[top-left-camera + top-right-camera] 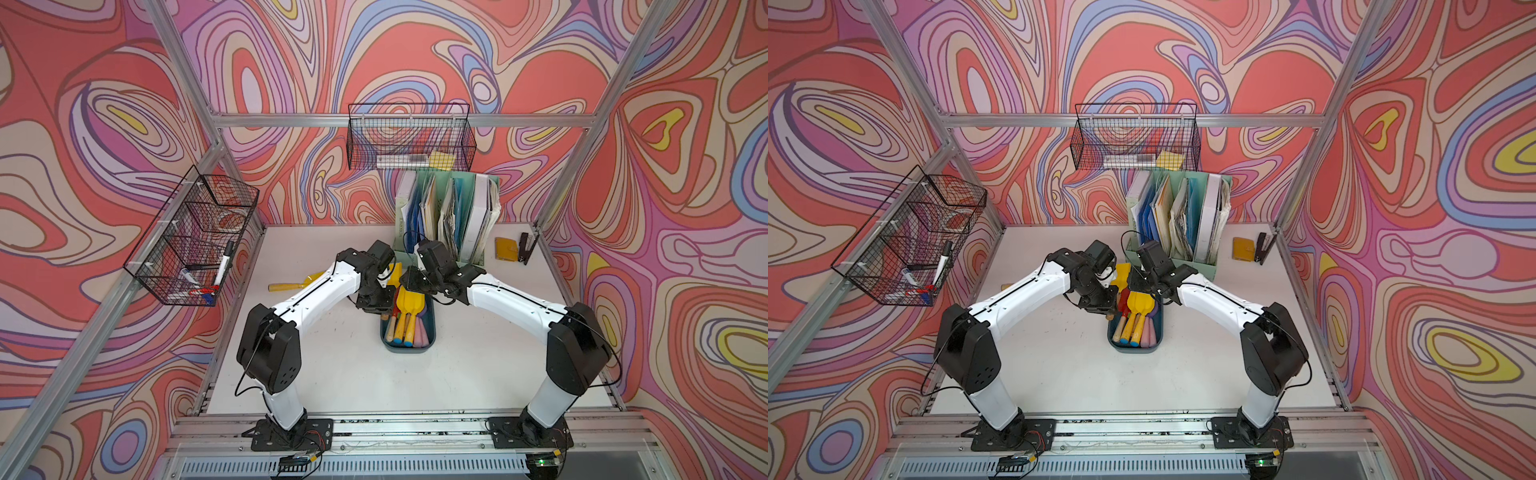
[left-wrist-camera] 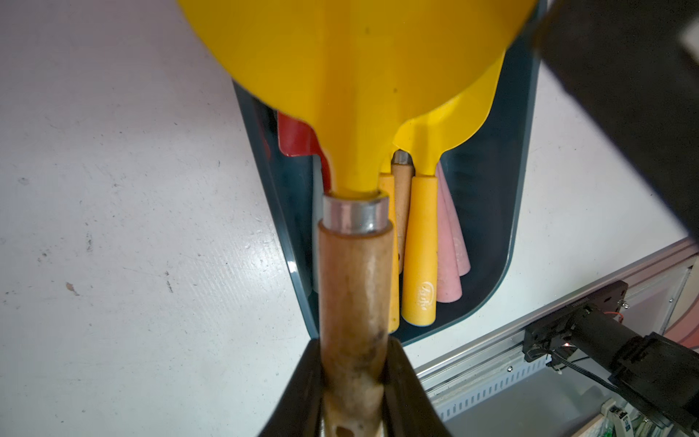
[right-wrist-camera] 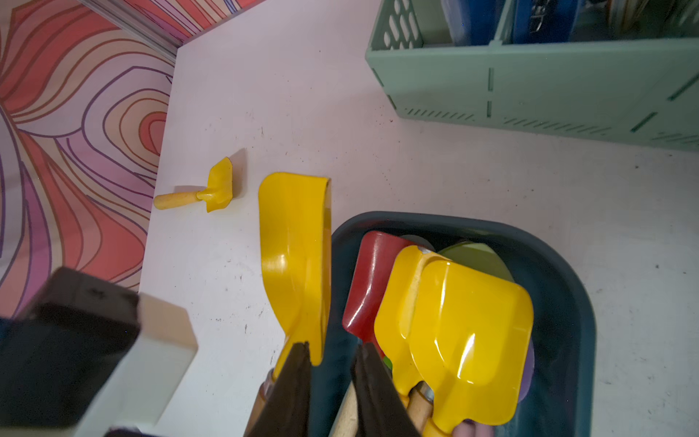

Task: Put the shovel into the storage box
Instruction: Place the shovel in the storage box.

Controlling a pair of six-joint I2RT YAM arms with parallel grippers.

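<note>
**Shovel gripped, not yet in the box**

The left gripper (image 2: 353, 344) was clamped on the wooden handle of a yellow shovel (image 2: 359, 75). In the right wrist view, its blade (image 3: 295, 257) stood on edge just beside the storage box (image 3: 454, 223), outside the rim.

The box sat mid-table between the two arms, in both top views (image 1: 409, 349) (image 1: 1133, 347). It already held several shovels, among them a red one (image 3: 374, 280) and yellow ones (image 3: 472, 333), with their handles pointing toward the arm bases.

The right gripper (image 3: 333, 346) hung over the box's far end with its fingers a little apart. I could not tell whether they held anything.

A second, small yellow shovel (image 3: 204, 193) lay on the table (image 1: 332, 374), well apart from the box.

Judgement: the task was partly done. Left to do: bring the held shovel over the rim, let go of it, then fetch the one on the table.
</note>
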